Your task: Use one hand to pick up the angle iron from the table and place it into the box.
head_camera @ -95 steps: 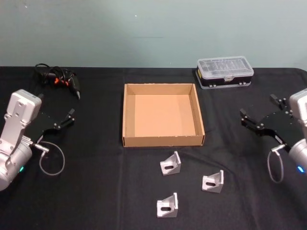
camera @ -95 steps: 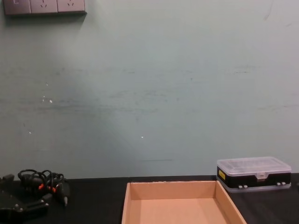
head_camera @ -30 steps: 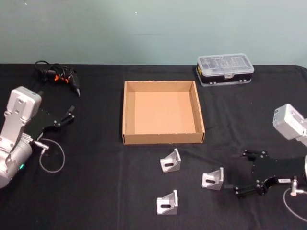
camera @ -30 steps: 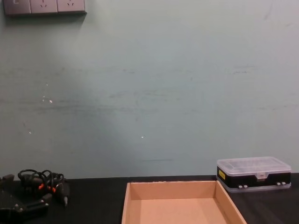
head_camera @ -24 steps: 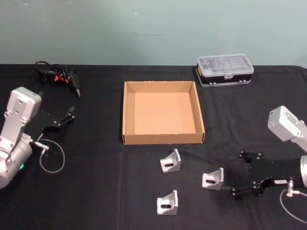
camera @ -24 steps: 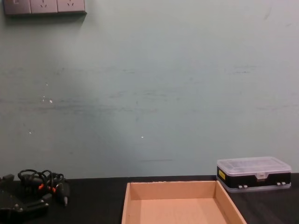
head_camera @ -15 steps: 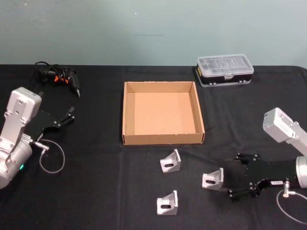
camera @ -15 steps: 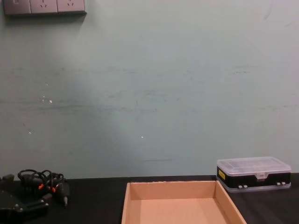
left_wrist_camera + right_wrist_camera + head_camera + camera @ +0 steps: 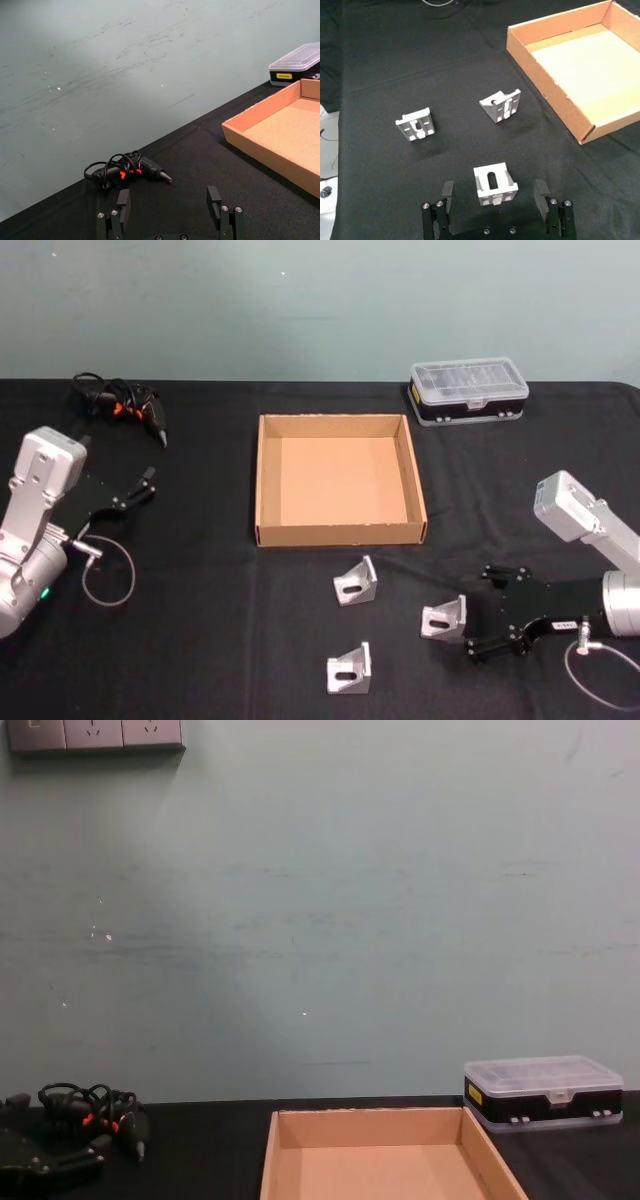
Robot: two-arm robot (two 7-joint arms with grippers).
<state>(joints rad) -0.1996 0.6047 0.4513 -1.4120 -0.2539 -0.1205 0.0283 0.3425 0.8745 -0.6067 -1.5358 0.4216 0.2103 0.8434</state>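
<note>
Low over the worktop (image 9: 200, 640), on the robot's right and to the near side of the box (image 9: 340, 532), the right hand (image 9: 478, 611) reaches in toward the middle with its two black fingers spread wide, gripping nothing; an angle iron (image 9: 443, 618) sits on the worktop just at the fingertips, and in the right wrist view it lies in line with the gap between the fingers, one slotted face turned up, with a strip of black worktop on either side so that neither finger touches it; a second angle iron (image 9: 355, 581) stands nearer the box, close to its front wall but apart from it; a third angle iron (image 9: 348, 669) lies nearest the robot, well apart from the hand; all three rest on the worktop outside the box; the box itself is in the middle of the worktop, its opening facing up; beyond its far right corner, near the wall, sits a clear-lidded plastic case (image 9: 468, 390) with a black base; at the far left lies a tangle of black cables (image 9: 120, 400) with red marks; the left hand (image 9: 145, 487) hangs at the robot's left, well away from the box, its fingers parted and holding nothing, pointing toward the cables in the left wrist view.
</note>
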